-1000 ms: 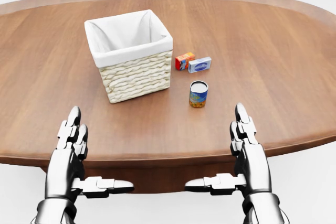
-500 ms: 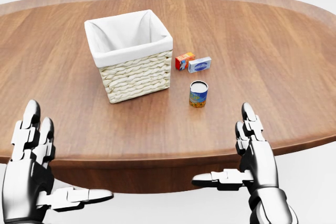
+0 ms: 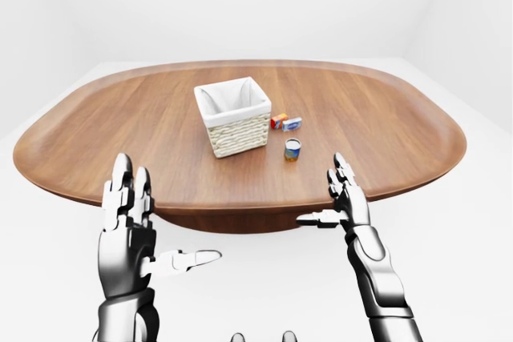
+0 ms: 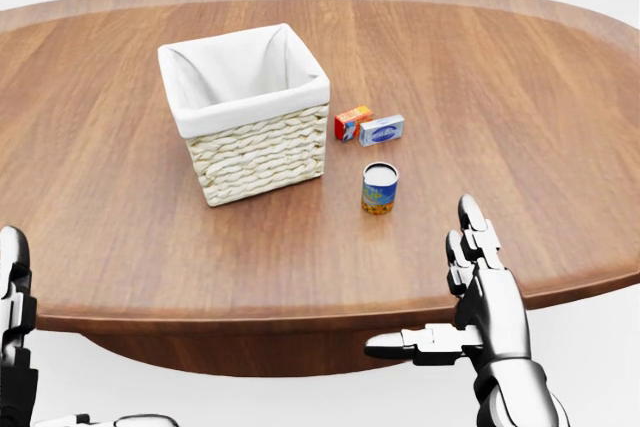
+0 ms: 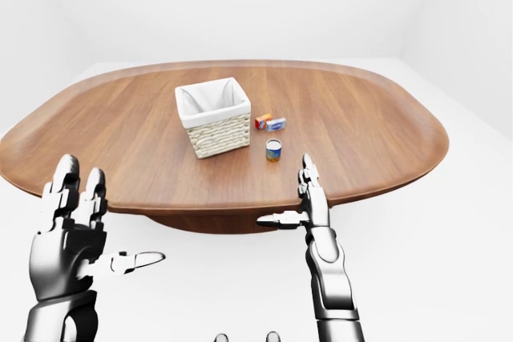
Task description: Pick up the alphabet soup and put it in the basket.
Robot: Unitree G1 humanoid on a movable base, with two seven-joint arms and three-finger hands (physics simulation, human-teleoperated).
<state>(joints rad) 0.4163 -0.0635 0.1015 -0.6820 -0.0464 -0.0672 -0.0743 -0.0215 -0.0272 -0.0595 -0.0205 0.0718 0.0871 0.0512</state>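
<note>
The alphabet soup can point(image 4: 379, 188), blue and yellow with a pale lid, stands upright on the wooden table point(image 4: 500, 97), to the right of the basket and below it in the head view. The woven basket point(image 4: 250, 112) has a white liner and looks empty. My right hand point(image 4: 470, 297) is open, fingers up and thumb out, at the table's near edge below and right of the can. My left hand point(image 3: 140, 230) is open and empty, low at the left, off the table; only its edge shows in the head view.
A small orange box point(image 4: 351, 122) and a blue-and-white box point(image 4: 381, 129) lie side by side just above the can, right of the basket. The oval table's near edge point(image 4: 300, 312) runs between my hands and the objects.
My left hand has dropped down and to the left, nearly out of the head view. The right hand has held about still. The picture has shifted slightly.
</note>
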